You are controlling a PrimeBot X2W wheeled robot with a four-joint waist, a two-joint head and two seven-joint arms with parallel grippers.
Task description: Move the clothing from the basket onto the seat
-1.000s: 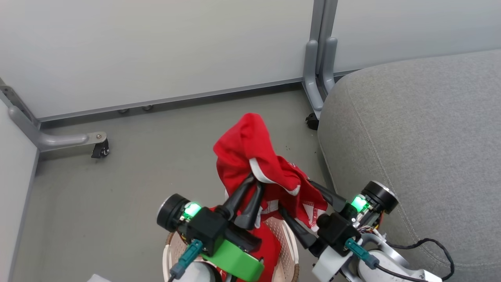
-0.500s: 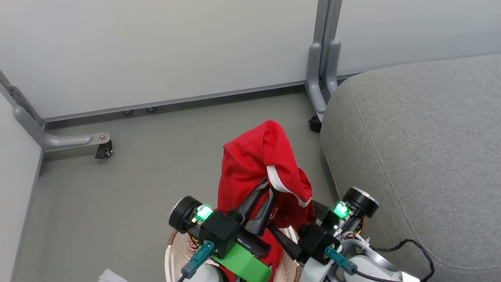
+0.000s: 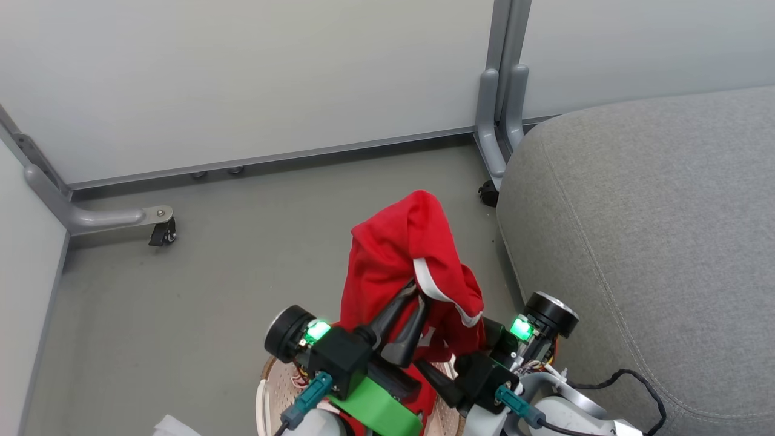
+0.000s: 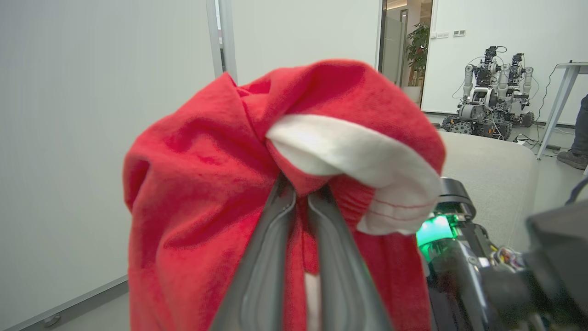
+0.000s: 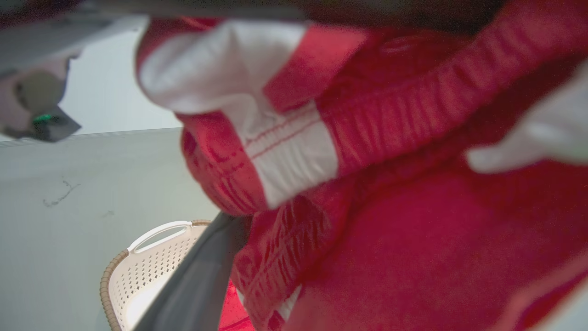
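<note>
The clothing (image 3: 402,260), red with white trim, hangs bunched in my left gripper (image 3: 418,292), which is shut on a fold of it above the basket (image 3: 269,387). Seen from the left wrist, the two fingers (image 4: 275,239) pinch the red fabric (image 4: 193,184) tight. More red fabric lies inside the basket (image 5: 151,266). My right gripper (image 3: 457,348) is just right of the left one, under the hanging hem, jaws wide, nothing pinched. One of its fingers (image 5: 197,285) shows beside the cloth (image 5: 390,207). The grey seat (image 3: 636,230) lies to the right.
Pale partition walls close off the back and left. Their grey feet with castors (image 3: 160,233) (image 3: 487,194) stand on the floor. A black cable (image 3: 642,378) lies on the seat's near edge. Beyond the seat are parked robots (image 4: 491,92) and a person's foot (image 4: 572,158).
The view has shifted slightly. My right gripper has drawn in closer to the left one under the cloth. The garment's spread hem has gathered into a tighter bunch.
</note>
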